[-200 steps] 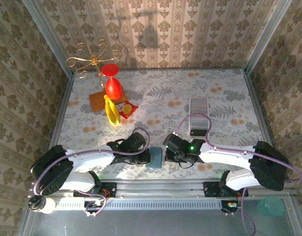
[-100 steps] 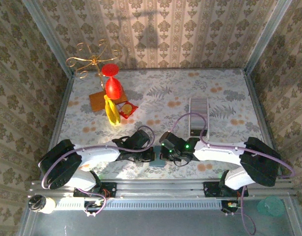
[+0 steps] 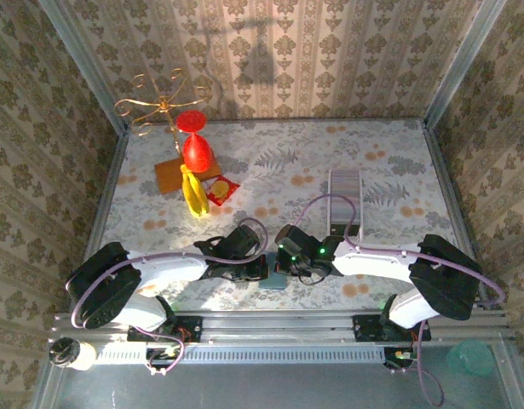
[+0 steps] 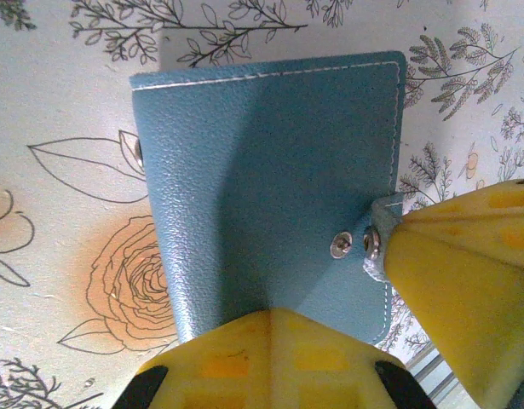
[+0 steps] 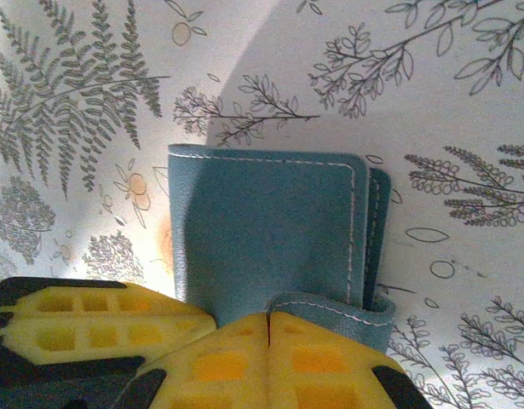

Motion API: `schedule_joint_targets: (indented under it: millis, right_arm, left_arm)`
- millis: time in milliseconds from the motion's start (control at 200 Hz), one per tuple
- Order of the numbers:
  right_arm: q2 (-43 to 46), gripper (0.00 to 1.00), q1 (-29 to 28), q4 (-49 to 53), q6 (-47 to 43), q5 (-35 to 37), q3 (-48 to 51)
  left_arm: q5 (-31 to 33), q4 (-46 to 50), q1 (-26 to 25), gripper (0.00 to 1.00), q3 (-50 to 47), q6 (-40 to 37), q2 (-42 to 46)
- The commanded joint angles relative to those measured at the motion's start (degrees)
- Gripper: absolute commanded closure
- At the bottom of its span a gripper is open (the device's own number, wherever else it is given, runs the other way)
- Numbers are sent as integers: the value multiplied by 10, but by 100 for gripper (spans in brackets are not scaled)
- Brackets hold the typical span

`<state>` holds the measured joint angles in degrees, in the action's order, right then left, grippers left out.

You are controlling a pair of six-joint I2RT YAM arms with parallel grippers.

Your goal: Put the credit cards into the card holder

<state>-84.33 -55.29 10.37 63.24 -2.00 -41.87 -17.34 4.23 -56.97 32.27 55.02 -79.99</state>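
The top camera looks down from behind the arms over the whole counter (image 3: pixel 398 170), while both wrist cameras share close views of the card holder (image 4: pixel 262 187).

Surface (image 3: pixel 398 256), from above. The card holder (image 3: pixel 273 281) lies flat at the near edge, midway across. It sits between the left gripper (image 3: pixel 262 271) on its left and the right gripper (image 3: pixel 284 269) on its right, both touching it. Behind it and to the right lies a rectangular stack (image 3: pixel 345 186). In the far-left corner a wire stand (image 3: pixel 159 106) is rearmost, with a goblet (image 3: pixel 193 145) before it. Nearer lies a board (image 3: pixel 170 175), a banana (image 3: pixel 192 194) at its right edge and a packet (image 3: pixel 221 189) just right of the banana.
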Motion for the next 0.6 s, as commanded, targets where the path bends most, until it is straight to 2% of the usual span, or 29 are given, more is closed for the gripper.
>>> schedule_joint_targets:
  millis: [0,315,595]
  right_arm:
    - [-6,100,3,-19,8,-8,7]
    - [-31,100,3,-25,3,-30,5]
    - [-39,100,2,14,-3,-40,-1]
  left_arm:
    - [12,34,-5,100,-12,-13,-1]
    - [13,36,-5,100,-10,-13,0]
    - [13,37,-4,100,-8,-14,-3]
